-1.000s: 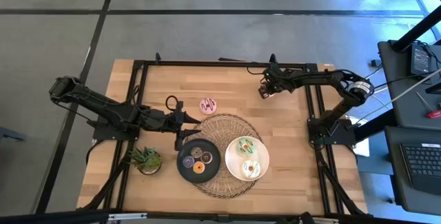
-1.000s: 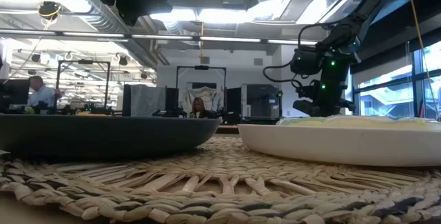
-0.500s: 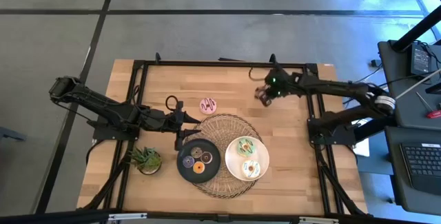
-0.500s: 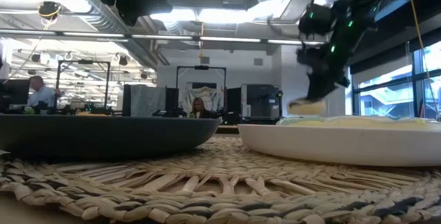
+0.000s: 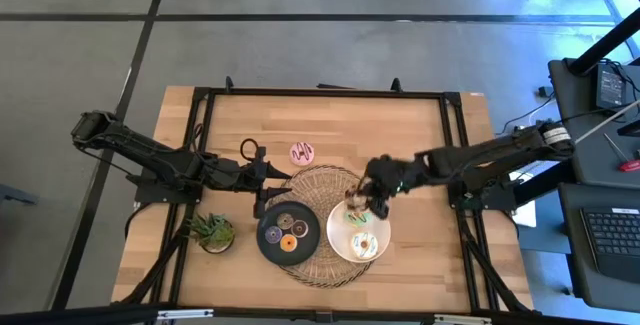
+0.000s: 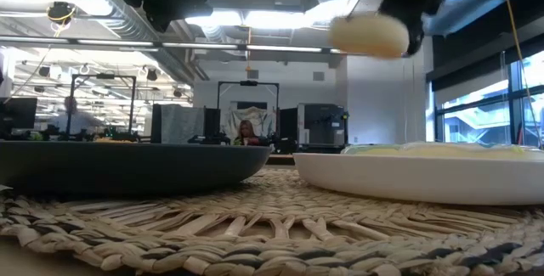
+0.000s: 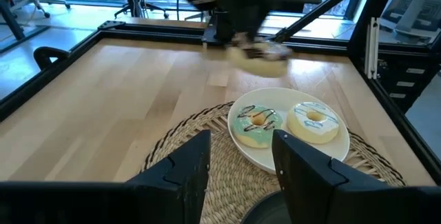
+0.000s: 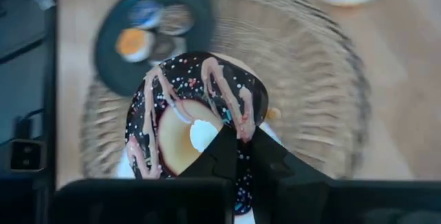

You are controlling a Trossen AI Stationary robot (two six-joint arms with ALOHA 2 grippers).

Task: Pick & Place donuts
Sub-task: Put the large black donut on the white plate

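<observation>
The right gripper (image 5: 372, 191) is hanging over the far edge of the white plate (image 5: 340, 240), clamped on the chocolate-and-white donut (image 8: 196, 117), which is up in the air and not touching anything; the right wrist view shows its fingers pinching the ring's rim, and in the low view its pale underside floats well above the plate. On the white plate sit the green donut (image 5: 356, 212) and, just nearer, the cream donut (image 5: 364, 245). The black plate (image 5: 268, 247) to its left holds the four minis (image 5: 287, 230), both plates on the woven mat (image 5: 322, 180). The pink donut (image 5: 302, 152) lies alone on the table (image 5: 230, 125), just past the mat's far left. The left gripper (image 5: 266, 187) waits by the mat's left edge with fingers apart, holding nothing.
</observation>
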